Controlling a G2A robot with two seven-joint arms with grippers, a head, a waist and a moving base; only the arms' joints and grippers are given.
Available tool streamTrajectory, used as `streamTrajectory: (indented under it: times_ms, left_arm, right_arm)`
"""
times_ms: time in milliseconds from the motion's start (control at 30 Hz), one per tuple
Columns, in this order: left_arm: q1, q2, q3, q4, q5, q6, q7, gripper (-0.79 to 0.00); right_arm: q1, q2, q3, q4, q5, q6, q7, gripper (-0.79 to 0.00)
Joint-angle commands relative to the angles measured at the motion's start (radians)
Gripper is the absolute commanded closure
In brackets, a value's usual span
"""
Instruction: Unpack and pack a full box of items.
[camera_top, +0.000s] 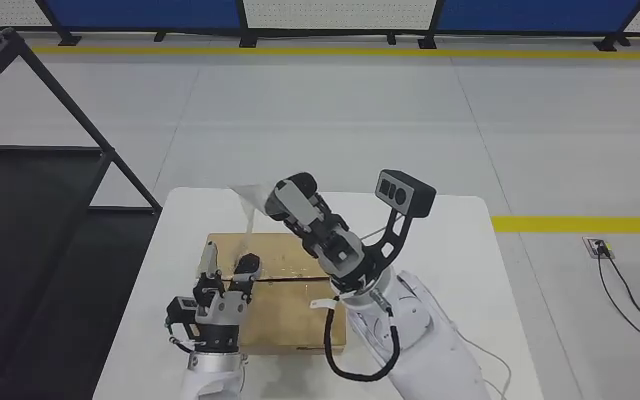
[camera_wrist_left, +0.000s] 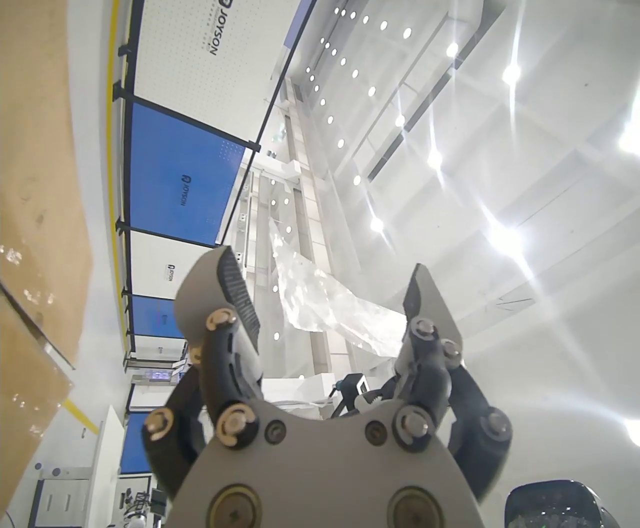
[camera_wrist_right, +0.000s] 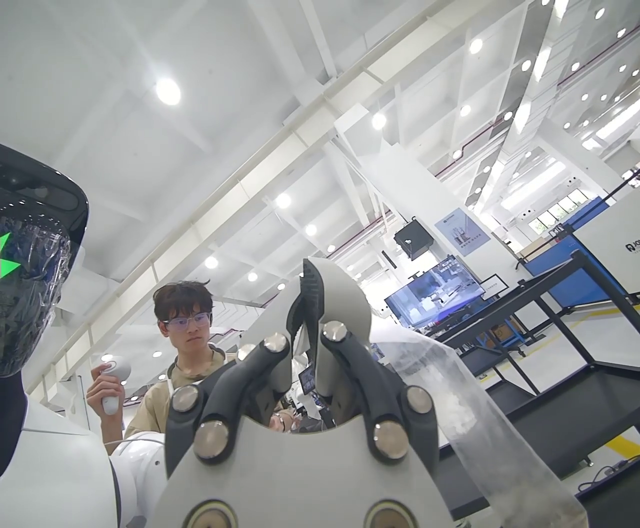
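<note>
A closed cardboard box (camera_top: 285, 320) lies on the white table (camera_top: 450, 240); its flaps meet in a seam across the middle. My right gripper (camera_top: 288, 200) is raised above the box's far edge, shut on a strip of clear tape (camera_top: 250, 212) that hangs from it toward the box. The right wrist view has the fingers (camera_wrist_right: 312, 285) pressed together with the tape strip (camera_wrist_right: 450, 400) trailing off them. My left gripper (camera_top: 226, 266) rests over the box's left part, open and holding nothing. In its own view the left gripper (camera_wrist_left: 325, 300) points upward, with the box (camera_wrist_left: 35, 200) beside it and the tape strip (camera_wrist_left: 320, 295) farther off.
A black metal frame (camera_top: 60, 110) stands off the table's left side. The table has bare room to the right of the box and along its far edge.
</note>
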Motion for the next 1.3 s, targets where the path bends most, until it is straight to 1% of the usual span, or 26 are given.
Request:
streamTrajectory:
  times_ms: [0, 167, 200, 233, 267, 300, 467, 533, 633, 733, 833, 1000, 1133, 1267]
  left_arm:
    - [-0.001, 0.0, -0.001, 0.001, 0.005, -0.003, 0.006, 0.0]
    - [0.002, 0.0, -0.008, -0.004, 0.018, -0.02, 0.016, 0.0]
    - [0.003, 0.0, -0.012, -0.009, 0.025, -0.028, 0.017, 0.0]
    - [0.005, 0.0, -0.014, -0.01, 0.03, -0.033, 0.016, 0.0]
    - [0.009, 0.0, -0.019, -0.018, 0.039, -0.041, 0.016, 0.0]
    - [0.011, 0.001, -0.023, -0.023, 0.041, -0.044, 0.017, 0.0]
    - [0.052, 0.007, -0.079, -0.075, 0.06, -0.051, -0.016, 0.0]
    - [0.066, 0.01, -0.101, -0.09, 0.066, -0.042, -0.031, 0.0]
    - [0.086, 0.015, -0.138, -0.112, 0.084, -0.019, -0.053, 0.0]
    - [0.097, 0.019, -0.165, -0.12, 0.115, -0.006, -0.071, 0.0]
    - [0.106, 0.023, -0.192, -0.124, 0.13, 0.006, -0.083, 0.0]
    - [0.115, 0.028, -0.238, -0.132, 0.122, 0.02, -0.101, 0.0]
    - [0.115, 0.03, -0.255, -0.132, 0.113, 0.03, -0.109, 0.0]
    - [0.114, 0.031, -0.257, -0.13, 0.117, 0.035, -0.113, 0.0]
  right_arm:
    - [-0.002, -0.001, 0.004, 0.002, 0.004, -0.001, 0.005, 0.0]
    - [-0.011, -0.003, 0.012, 0.006, 0.016, -0.006, 0.017, 0.0]
    - [-0.016, -0.003, 0.017, 0.007, 0.018, -0.009, 0.019, -0.022]
    - [-0.019, -0.003, 0.019, 0.007, 0.018, -0.01, 0.021, -0.212]
    - [-0.026, -0.002, 0.026, 0.008, 0.015, -0.012, 0.021, -0.348]
    - [-0.031, -0.002, 0.031, 0.008, 0.013, -0.012, 0.02, -0.785]
    - [-0.095, 0.008, 0.091, -0.014, 0.004, -0.025, 0.013, -0.785]
    - [-0.119, 0.011, 0.108, -0.021, 0.012, -0.004, 0.015, -0.785]
    - [-0.149, 0.019, 0.133, -0.039, 0.059, 0.081, 0.061, -0.785]
    - [-0.175, 0.026, 0.167, -0.05, 0.095, 0.134, 0.083, -0.785]
    - [-0.199, 0.032, 0.208, -0.057, 0.096, 0.195, 0.08, -0.785]
    - [-0.239, 0.042, 0.261, -0.103, 0.121, 0.314, 0.111, -0.785]
    - [-0.261, 0.049, 0.292, -0.125, 0.126, 0.413, 0.127, -0.785]
    - [-0.271, 0.052, 0.305, -0.135, 0.131, 0.448, 0.124, -0.785]
